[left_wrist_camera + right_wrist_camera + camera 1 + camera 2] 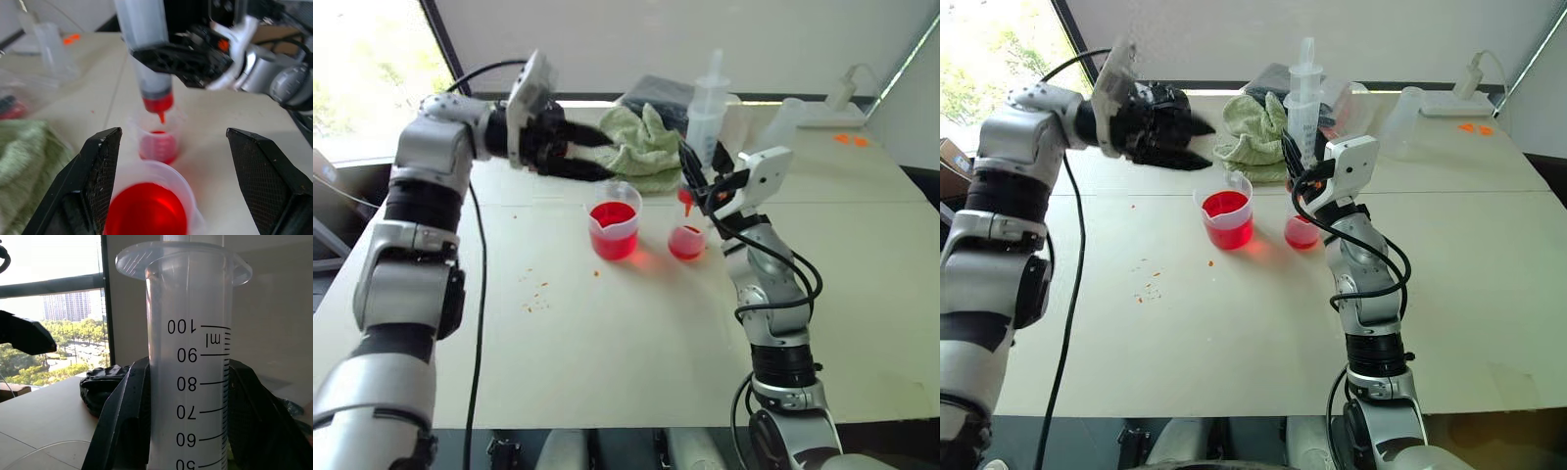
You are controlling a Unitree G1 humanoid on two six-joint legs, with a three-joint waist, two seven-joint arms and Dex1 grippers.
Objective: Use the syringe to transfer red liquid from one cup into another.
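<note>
My right gripper (697, 174) is shut on a big clear syringe (705, 110) and holds it upright. The syringe's tip hangs just above a small cup (686, 242) that holds some red liquid. In the left wrist view the syringe (146, 49) has a little red at the bottom of its barrel and a red drop at its tip, over the small cup (157, 144). A larger cup (614, 222), fuller with red liquid, stands just left of the small one. My left gripper (605, 157) hovers open above and behind the larger cup, holding nothing.
A green towel (641, 147) lies bunched behind the cups with a dark item behind it. A clear plastic container (783, 122) and a white power strip (837, 108) sit at the back right. Small red spots (533, 294) mark the white table (607, 352).
</note>
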